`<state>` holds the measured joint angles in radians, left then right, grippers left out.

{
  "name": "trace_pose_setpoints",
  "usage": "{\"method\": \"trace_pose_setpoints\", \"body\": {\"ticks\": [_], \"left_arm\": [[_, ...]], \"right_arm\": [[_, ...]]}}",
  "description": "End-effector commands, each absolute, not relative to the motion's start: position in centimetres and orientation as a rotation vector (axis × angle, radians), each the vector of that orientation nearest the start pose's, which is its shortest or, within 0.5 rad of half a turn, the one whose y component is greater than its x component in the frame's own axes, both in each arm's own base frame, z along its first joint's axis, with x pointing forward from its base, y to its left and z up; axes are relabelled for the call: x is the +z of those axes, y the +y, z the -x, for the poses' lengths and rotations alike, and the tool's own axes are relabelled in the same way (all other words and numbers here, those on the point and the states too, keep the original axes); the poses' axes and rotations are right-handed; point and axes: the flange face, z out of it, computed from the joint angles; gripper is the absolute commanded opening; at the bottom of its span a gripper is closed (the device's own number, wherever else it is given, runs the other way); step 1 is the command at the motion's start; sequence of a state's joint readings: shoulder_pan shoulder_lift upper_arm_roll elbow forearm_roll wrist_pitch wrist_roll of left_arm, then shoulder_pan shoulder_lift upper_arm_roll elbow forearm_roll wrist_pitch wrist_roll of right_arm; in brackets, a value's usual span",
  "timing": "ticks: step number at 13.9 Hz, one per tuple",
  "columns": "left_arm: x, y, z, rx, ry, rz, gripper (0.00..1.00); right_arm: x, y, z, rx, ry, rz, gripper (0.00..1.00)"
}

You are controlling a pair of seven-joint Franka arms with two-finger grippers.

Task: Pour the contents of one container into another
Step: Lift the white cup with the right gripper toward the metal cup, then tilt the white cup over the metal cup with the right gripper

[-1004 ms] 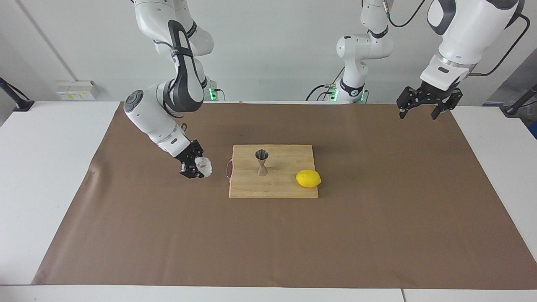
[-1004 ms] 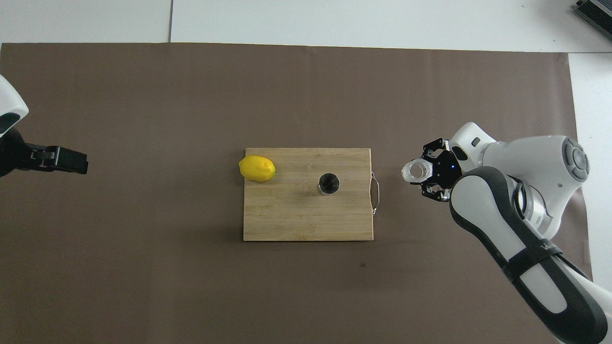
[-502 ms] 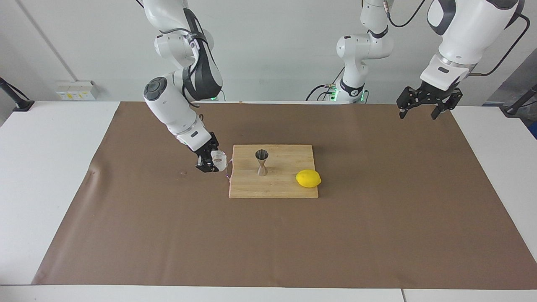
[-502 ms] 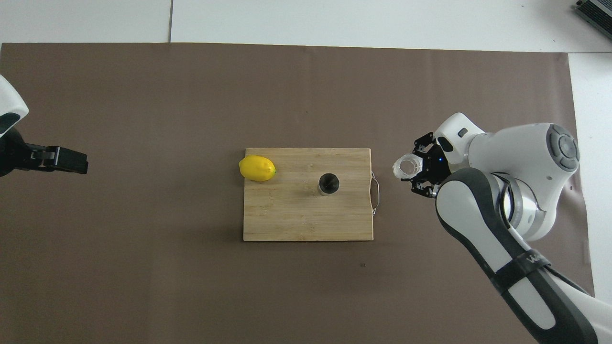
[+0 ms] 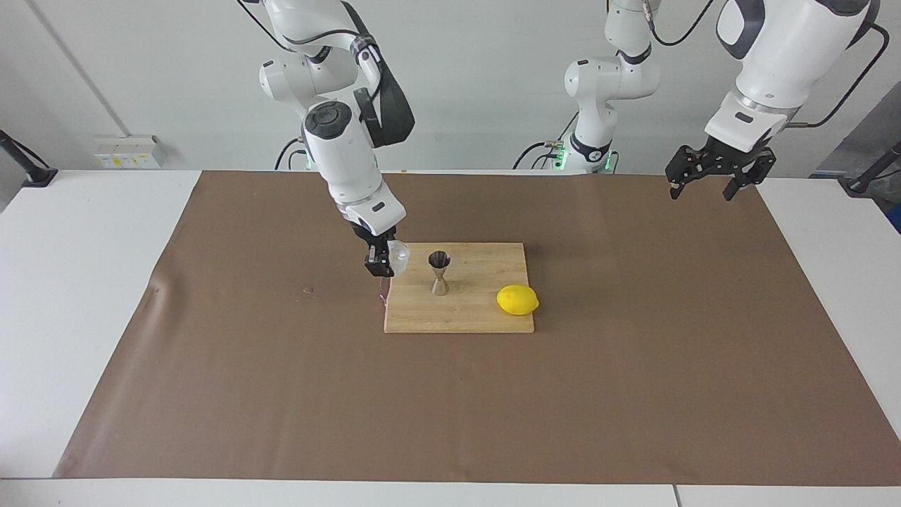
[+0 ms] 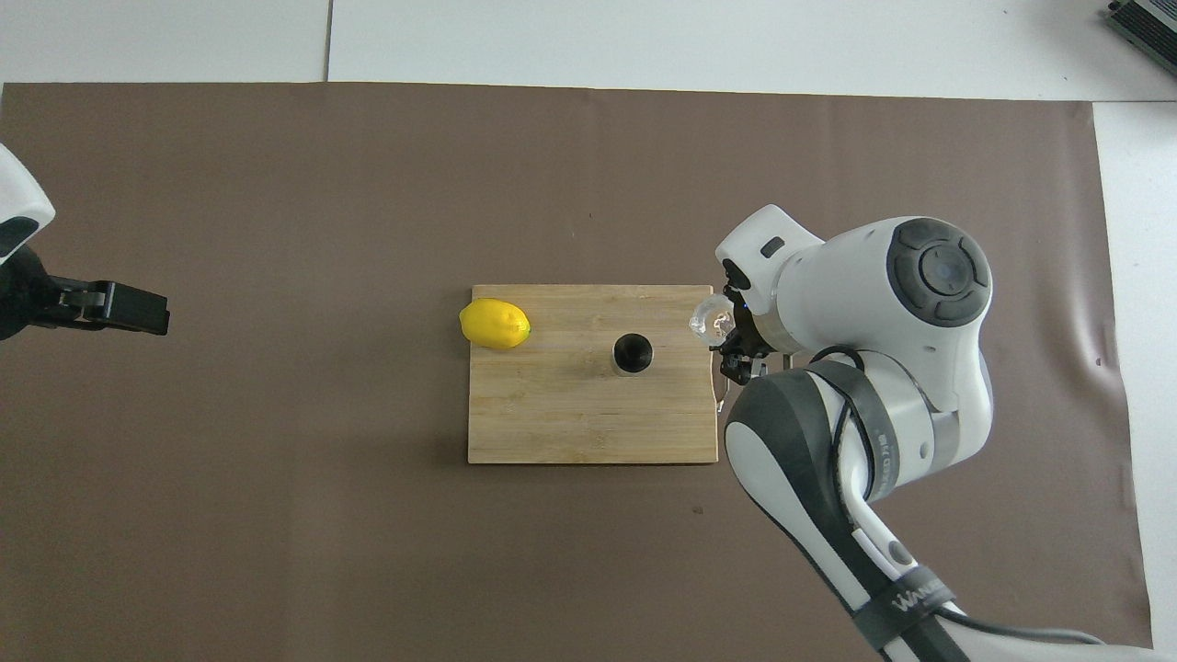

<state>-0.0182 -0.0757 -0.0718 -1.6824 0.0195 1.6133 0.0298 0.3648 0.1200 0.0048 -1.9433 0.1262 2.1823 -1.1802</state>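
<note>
You have the right gripper [image 5: 383,264] clamped on the cup [image 5: 398,256] just left of the jigger [image 5: 440,273] at frame centre (left gripper [image 5: 709,184] open, waiting upper right); pouring remains.

Textured cup [image 5: 398,256] gripped by right gripper [image 5: 383,262] over the cutting board [image 5: 479,313] edge, at nine o'clock of steel jigger [image 5: 439,272], lemon [image 5: 517,300] at four o'clock of jigger, left gripper [image 5: 716,176] held open, waiting above brown mat [image 5: 633,366].
</note>
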Motion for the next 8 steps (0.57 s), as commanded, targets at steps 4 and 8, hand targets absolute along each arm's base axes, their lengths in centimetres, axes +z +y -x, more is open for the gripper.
{"method": "trace_pose_setpoints", "body": {"ticks": [4,8], "left_arm": [[61.9,-4.5,-52.4,-0.017,0.194,3.116,1.0],[61.9,-4.5,-52.4,-0.017,0.194,3.117,1.0]], "right_arm": [[43.1,25.2,-55.6,-0.152,-2.15,2.377,0.0],[42.1,27.4,-54.9,-0.123,-2.158,2.459,0.0]]}}
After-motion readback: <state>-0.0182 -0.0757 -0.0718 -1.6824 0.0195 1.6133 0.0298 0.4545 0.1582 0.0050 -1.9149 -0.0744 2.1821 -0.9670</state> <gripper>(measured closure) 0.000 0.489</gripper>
